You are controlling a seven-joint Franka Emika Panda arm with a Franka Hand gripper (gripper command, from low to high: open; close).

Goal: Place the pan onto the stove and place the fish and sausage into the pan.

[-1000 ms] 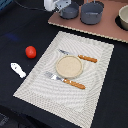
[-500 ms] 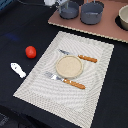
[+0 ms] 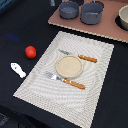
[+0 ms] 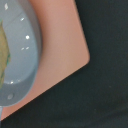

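Sausage (image 3: 31, 51) beside fish (image 3: 18, 69), pincer unseen

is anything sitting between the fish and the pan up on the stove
Yes. The sausage lies between the fish and the pan on the stove. It is low.
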